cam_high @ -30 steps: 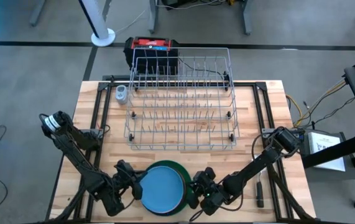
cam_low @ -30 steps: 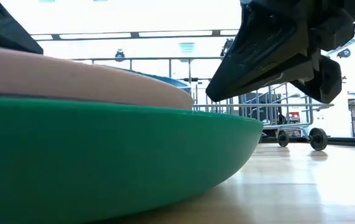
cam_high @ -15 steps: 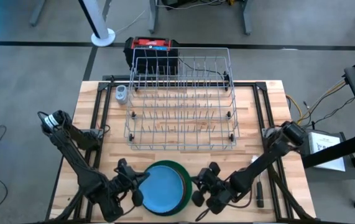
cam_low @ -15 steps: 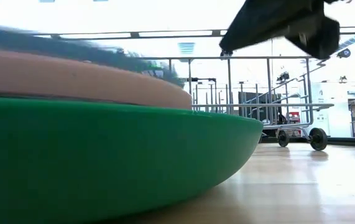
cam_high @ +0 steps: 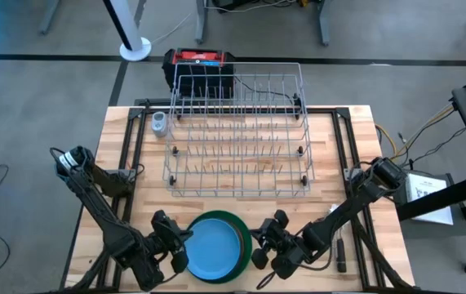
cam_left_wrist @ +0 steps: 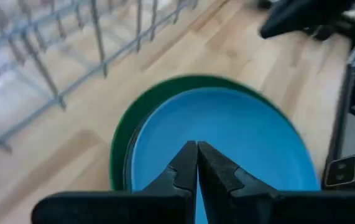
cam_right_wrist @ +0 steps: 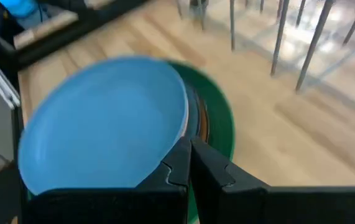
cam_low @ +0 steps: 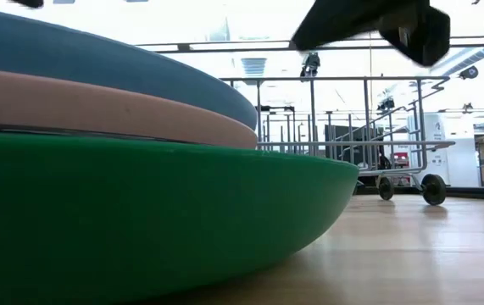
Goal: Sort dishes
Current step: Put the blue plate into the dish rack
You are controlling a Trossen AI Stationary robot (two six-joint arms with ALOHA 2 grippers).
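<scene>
1. The left gripper [cam_high: 177, 251] sits at the table's front edge, just left of the plate stack. Its 2 dark fingers [cam_left_wrist: 186, 163] are pressed together and grasp nothing, with their tips over the near rim of the top plate.
2. The round flat light blue plate [cam_high: 210, 249] lies on top of the stack, near the front edge of the light wooden slatted table [cam_high: 347, 155], between the 2 grippers.
3. Under it, the low view shows a pale pink flat plate [cam_low: 97, 110], and below that the larger round green plate [cam_high: 245, 237], which rests on the wood and shows past the blue plate on the right side.
4. The right gripper [cam_high: 259, 255] is just right of the stack, fingers [cam_right_wrist: 180, 163] closed on nothing.
5. A grey wire dish rack [cam_high: 237, 135] stands behind the stack, well apart from it.
6. A black-handled brush [cam_high: 339, 253] lies near the table's right front corner.
</scene>
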